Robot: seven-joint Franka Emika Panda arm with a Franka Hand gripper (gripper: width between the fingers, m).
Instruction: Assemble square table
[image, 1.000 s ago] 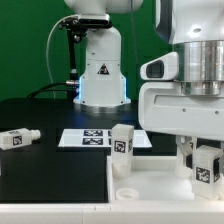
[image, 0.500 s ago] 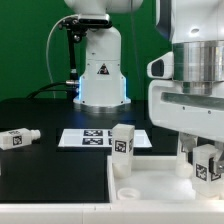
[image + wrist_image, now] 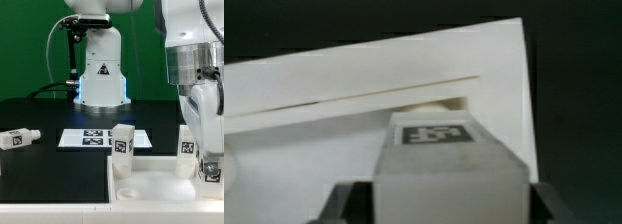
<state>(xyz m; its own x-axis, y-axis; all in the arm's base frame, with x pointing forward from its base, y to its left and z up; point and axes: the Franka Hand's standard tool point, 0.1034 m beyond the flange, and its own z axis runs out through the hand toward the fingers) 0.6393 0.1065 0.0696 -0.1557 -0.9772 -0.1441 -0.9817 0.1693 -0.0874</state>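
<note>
Arm turned; claw [image 3: 441, 200] grips leg [image 3: 441, 150], long axis upright.

arm [image 3: 195, 60]: cut by frame edge | end effector [image 3: 211, 172]: tips hidden behind leg [image 3: 210, 168]

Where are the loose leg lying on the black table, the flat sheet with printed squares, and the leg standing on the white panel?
lying leg [image 3: 18, 138], exterior view, its side.
marker board [image 3: 90, 139], exterior view, printed face.
standing leg [image 3: 122, 147], exterior view, tagged front.
</note>
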